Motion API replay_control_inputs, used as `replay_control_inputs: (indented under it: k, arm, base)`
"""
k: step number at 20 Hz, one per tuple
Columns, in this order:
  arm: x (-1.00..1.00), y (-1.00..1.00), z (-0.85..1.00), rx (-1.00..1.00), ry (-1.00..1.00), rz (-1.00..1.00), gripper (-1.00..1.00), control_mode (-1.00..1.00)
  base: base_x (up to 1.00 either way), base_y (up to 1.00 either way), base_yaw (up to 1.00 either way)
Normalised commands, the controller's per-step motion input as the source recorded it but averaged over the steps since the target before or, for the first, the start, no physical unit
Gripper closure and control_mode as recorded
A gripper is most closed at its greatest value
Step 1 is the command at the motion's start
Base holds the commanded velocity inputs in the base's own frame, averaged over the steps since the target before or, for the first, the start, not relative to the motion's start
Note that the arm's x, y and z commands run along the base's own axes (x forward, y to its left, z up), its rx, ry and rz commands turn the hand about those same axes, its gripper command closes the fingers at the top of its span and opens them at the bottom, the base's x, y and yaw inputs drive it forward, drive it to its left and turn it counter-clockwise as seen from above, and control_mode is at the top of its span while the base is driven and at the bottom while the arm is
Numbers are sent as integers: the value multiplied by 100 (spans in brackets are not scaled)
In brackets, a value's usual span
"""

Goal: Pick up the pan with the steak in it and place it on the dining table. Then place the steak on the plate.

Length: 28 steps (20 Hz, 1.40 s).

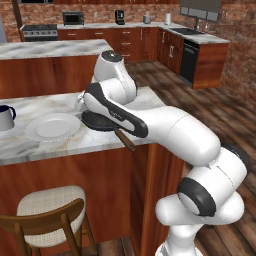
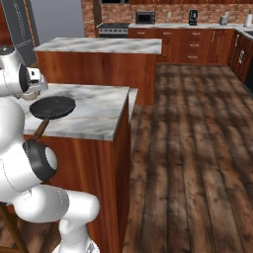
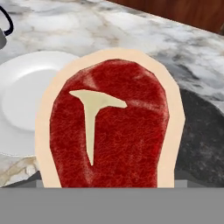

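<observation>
The steak (image 3: 113, 131), red with a pale fat rim, stands on edge right in front of the hand camera, and my gripper (image 3: 112, 183) is shut on it, its fingertips hidden behind the meat. Behind it lie the white plate (image 3: 26, 96) on the left and the black pan (image 3: 201, 140) on the right. The pan (image 2: 52, 106) rests on the dining table (image 2: 99, 113) with nothing in it, its wooden handle reaching over the near edge. My hand (image 2: 35, 79) hovers just left of the pan. The plate (image 1: 52, 126) lies beside the pan (image 1: 97, 122), which my arm partly covers.
A dark-topped mug (image 1: 6, 117) stands left of the plate. A wooden stool (image 1: 47, 210) sits under the table's near edge. A second marble island (image 2: 99, 47) lies behind the table, with open wood floor to the right.
</observation>
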Motion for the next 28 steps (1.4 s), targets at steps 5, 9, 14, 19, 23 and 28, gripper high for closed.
replay_control_inputs:
  k: [5,9,14,19,23,28]
  arm:
    - [11,45,0,5,-7,10,100,-100]
    - [27,47,-2,4,-7,8,100,-100]
    - [10,52,-1,3,-4,5,100,-100]
    - [0,53,0,0,0,3,100,-100]
    - [0,11,0,-1,2,0,100,-100]
    - [0,0,-2,0,1,0,100,-100]
  base:
    - [0,0,0]
    - [0,0,0]
    - [0,0,0]
    - [0,0,0]
    - [0,0,0]
    - [0,0,0]
